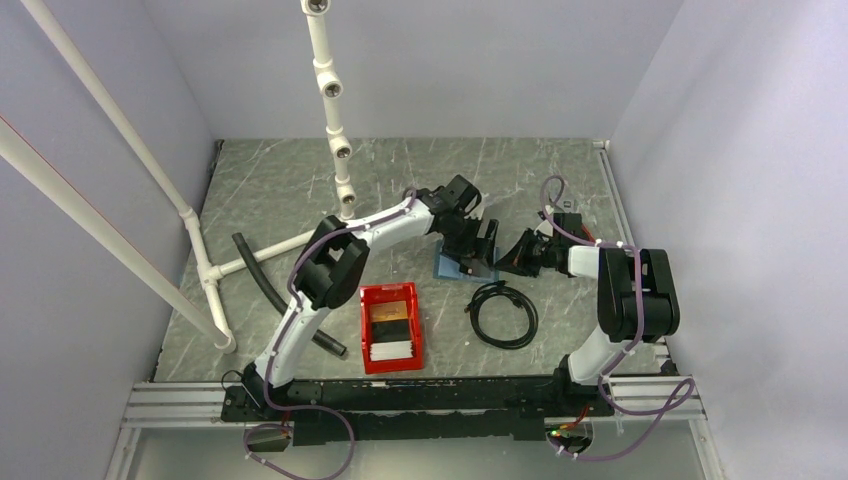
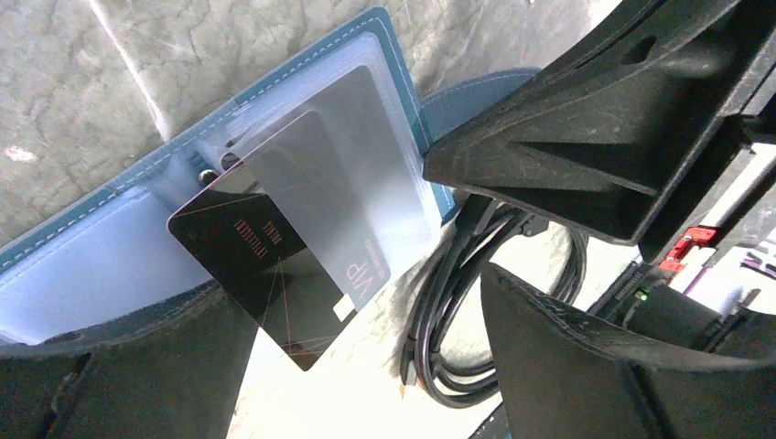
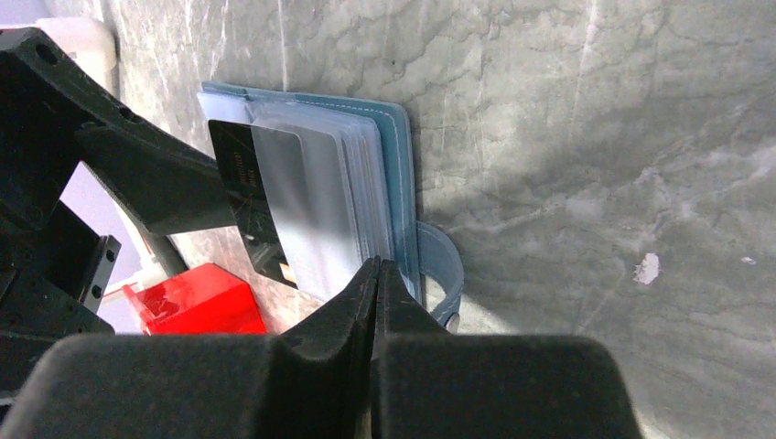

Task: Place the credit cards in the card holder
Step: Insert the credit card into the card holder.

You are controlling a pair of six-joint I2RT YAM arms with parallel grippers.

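Between my two grippers on the table (image 3: 595, 137) lies the card holder (image 2: 91, 274), open, its clear sleeves (image 2: 366, 155) fanned. A dark card (image 2: 247, 265) sits slanted and only partway inside one of them, its lower corner hanging out. My left gripper (image 1: 481, 262) is spread wide to either side of that corner, gripping nothing. My right gripper (image 3: 377, 274) is pressed closed at the sleeves' outer edge; whether a sleeve is nipped between the tips I cannot tell. More cards wait in the red bin (image 1: 372, 340): a whitish stack (image 1: 391, 351) and an orange-gold card (image 1: 388, 313).

I judge the risk lies in the seating. The card is crooked, so a push could jam its corner on a seam or buckle the sleeve. If my right tips slip, the pages could flop over and spill the card, or the holder could skid. My fingers crowd each other, and the coiled cable (image 1: 503, 315) lies just beside them, so a careless swing could snag.
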